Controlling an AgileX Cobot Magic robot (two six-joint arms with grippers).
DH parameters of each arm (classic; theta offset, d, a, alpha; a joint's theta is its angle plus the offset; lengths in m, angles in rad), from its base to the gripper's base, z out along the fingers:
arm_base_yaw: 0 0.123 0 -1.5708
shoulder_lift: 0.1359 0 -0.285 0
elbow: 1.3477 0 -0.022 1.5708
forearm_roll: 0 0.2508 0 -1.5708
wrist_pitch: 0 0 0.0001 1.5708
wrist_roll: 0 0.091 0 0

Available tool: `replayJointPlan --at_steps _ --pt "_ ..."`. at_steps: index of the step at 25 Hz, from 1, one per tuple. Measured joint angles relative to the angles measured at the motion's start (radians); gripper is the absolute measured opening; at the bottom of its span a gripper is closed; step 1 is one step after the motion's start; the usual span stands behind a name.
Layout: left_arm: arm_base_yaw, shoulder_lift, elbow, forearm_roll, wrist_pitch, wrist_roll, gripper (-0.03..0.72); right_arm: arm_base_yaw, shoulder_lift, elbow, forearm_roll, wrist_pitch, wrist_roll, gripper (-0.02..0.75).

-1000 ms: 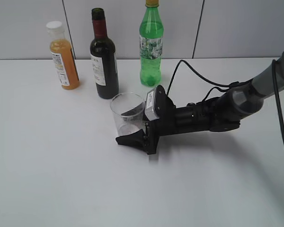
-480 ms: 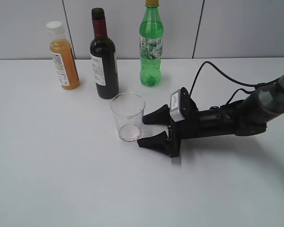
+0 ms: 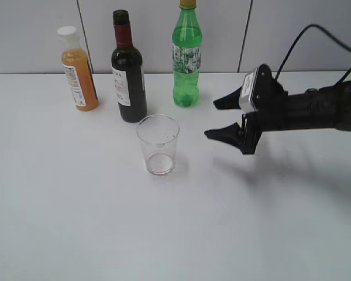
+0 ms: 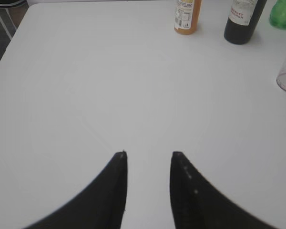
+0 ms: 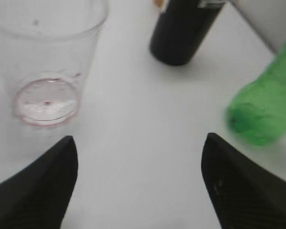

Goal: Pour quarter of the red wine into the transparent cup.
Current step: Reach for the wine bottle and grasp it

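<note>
Exterior view, three bottles including one red wine, one transparent cup, the right arm's jaws apart, empty.

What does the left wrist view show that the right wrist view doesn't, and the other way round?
Only the left wrist view shows the orange juice bottle and the left gripper, open over bare table. Only the right wrist view shows the right gripper, jaws wide apart, and the cup's pink-tinged bottom. Both share the wine bottle, the cup and the green bottle, each only partly in view.
</note>
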Motion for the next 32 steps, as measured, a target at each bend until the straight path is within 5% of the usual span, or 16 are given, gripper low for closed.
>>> replayJointPlan --at_steps 5,16,24,27,32 --pt "0.0 0.0 0.0 0.0 0.0 0.0 0.24 -0.005 -0.172 0.001 0.179 0.336 0.018 0.645" --pt "0.0 0.0 0.0 0.0 0.0 0.0 0.24 -0.007 -0.295 -0.159 0.652 1.338 0.207 0.638" --pt "0.0 0.0 0.0 0.0 0.0 0.0 0.24 -0.066 -0.295 -0.47 1.248 1.863 -0.306 0.61" --pt "0.0 0.0 0.0 0.0 0.0 0.0 0.24 -0.076 -0.295 -0.584 1.337 2.042 -0.411 0.594" --pt "0.0 0.0 0.0 0.0 0.0 0.0 0.24 -0.076 -0.357 -0.641 1.405 2.09 -0.476 0.589"
